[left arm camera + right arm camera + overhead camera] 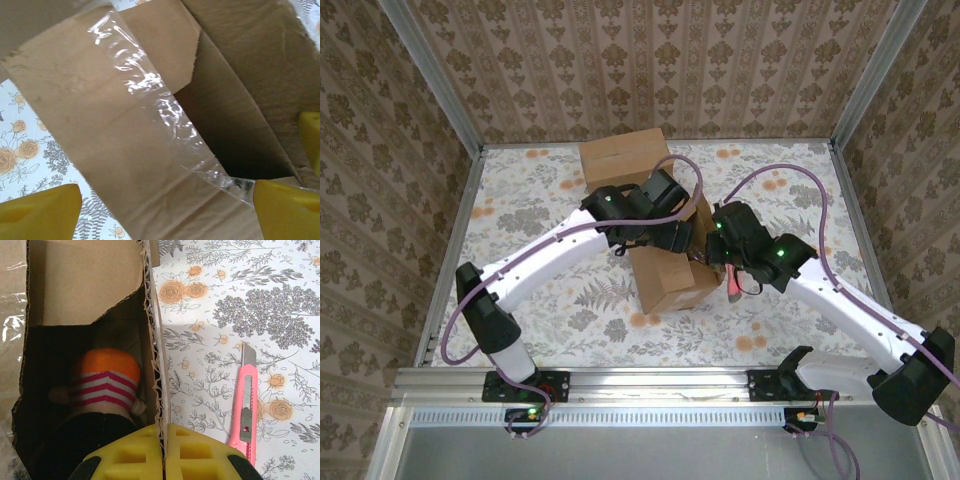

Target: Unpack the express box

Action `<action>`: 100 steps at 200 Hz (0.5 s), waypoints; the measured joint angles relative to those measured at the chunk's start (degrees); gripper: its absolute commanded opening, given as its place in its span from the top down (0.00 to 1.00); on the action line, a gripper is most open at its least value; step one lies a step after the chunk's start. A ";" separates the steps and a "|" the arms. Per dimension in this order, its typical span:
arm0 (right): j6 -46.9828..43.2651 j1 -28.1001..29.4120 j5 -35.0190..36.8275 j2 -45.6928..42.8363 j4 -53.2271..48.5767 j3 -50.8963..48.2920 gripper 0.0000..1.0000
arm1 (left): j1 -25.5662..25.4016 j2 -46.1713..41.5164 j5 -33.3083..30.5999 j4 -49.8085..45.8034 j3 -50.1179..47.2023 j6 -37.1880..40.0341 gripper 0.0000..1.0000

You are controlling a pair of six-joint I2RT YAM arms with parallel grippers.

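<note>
- Right gripper (pixel 164 452) pinches side wall of box (pixel 670 285), steadying it
- Knife (pixel 244 410) lies on table (pixel 280 315) just beside box
- Striped plush toy (pixel 102 377) sits inside box
- Left gripper (pixel 162 215) spread wide over taped flap (pixel 100 130)
- Step: box opened, contents not yet out; next move calls for reaching past flap to grasp toy

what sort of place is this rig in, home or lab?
Probably a staged lab cell, not a home: wallpaper-print panels in an aluminium frame, a floral table cover, and two arms bolted to a rail, working a cardboard box.
</note>
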 measured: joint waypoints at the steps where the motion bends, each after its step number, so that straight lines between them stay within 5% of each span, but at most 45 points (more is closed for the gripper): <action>1: 0.00 0.00 -0.02 0.04 0.04 0.00 1.00 | -0.02 0.04 -0.02 0.00 0.02 -0.02 0.08; 13: 0.11 0.11 -0.02 0.26 0.13 0.00 1.00 | -0.26 0.96 -0.72 0.02 0.52 -0.92 0.00; 100: 1.40 0.66 -0.83 0.33 1.25 -0.13 1.00 | -0.33 6.36 -9.31 -0.02 0.70 -5.44 0.00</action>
